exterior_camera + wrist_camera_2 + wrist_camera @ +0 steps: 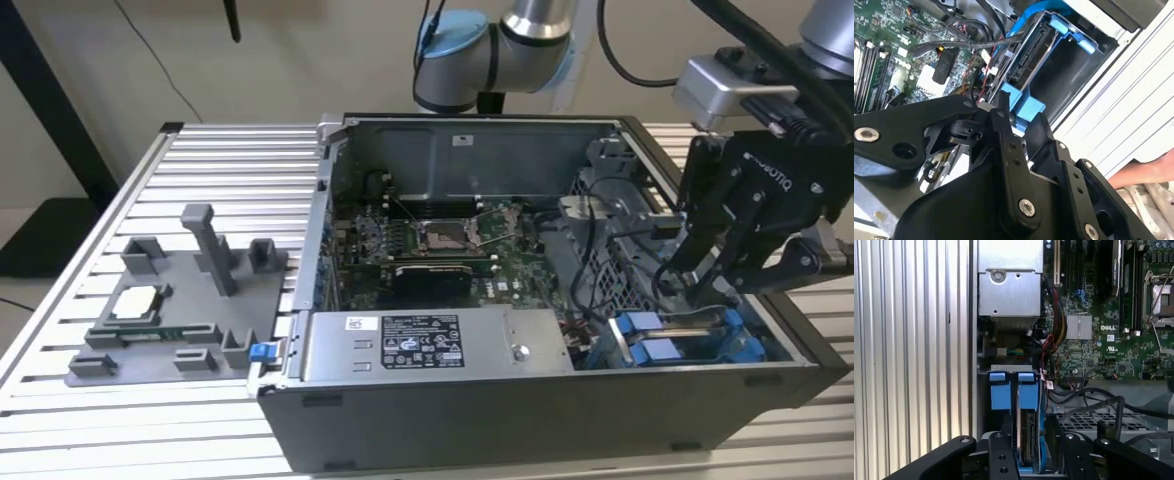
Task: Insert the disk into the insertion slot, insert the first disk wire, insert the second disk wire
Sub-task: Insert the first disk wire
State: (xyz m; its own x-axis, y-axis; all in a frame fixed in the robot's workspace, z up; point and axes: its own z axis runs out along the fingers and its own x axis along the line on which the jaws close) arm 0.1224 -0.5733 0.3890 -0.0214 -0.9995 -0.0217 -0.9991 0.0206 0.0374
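1. The end effector [1029,462] is at the outer edge of the disk [1027,432]. The disk stands on edge in its blue carrier, inside the insertion slot [1074,85]. The end effector is released.
2. I judge that the first step is in hand. The disk looks seated, and finishing calls for moving the end effector clear.
3. Just beside the end effector, loose black cables [1089,400] cross the computer case [534,410] and could catch.
4. Farther off are the motherboard [1089,340] and the power supply [427,345]. A person's hand [1149,172] is outside the case.

Arm [523,38] bent overhead, black gripper [714,290] hanging low, pointing downward
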